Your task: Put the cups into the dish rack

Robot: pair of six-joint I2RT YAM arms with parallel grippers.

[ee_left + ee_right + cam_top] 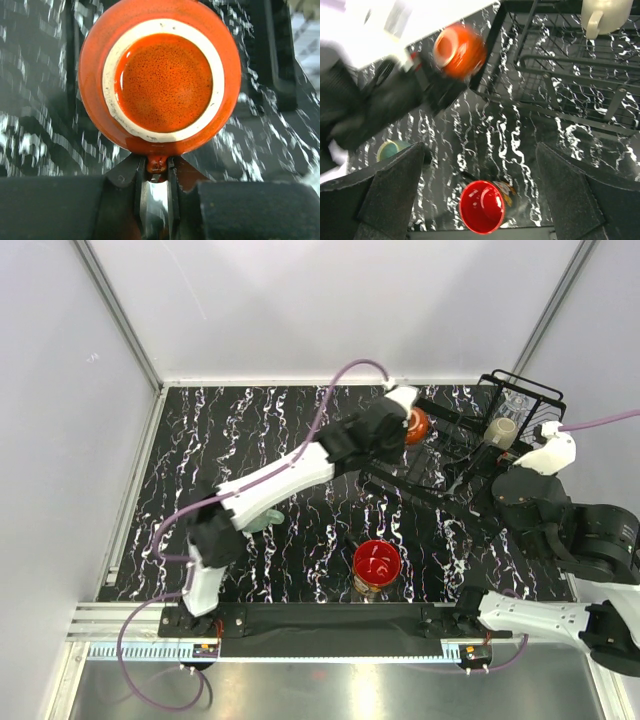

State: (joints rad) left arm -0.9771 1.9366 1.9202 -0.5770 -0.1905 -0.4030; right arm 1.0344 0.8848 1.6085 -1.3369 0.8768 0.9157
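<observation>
Above the black marbled tabletop (300, 540), the small glossy orange ceramic mug (162, 75) hung clamped by its handle in the left gripper (157, 167) (pale unglazed foot ring showing), just beside the black wire dish rack (523, 390). Slick glaze argued for lowering fully between wires before release. The right gripper (480, 147) stood open-fingered, empty.

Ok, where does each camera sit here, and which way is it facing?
Top external: above and behind the robot, looking down on the table, dish rack and both arms.
Left wrist: behind the left gripper, facing along it at the underside of the small orange mug.
Right wrist: above the table, facing down past the open right gripper at the red-inside mug.
Shared: all three show the orange mug.
</observation>
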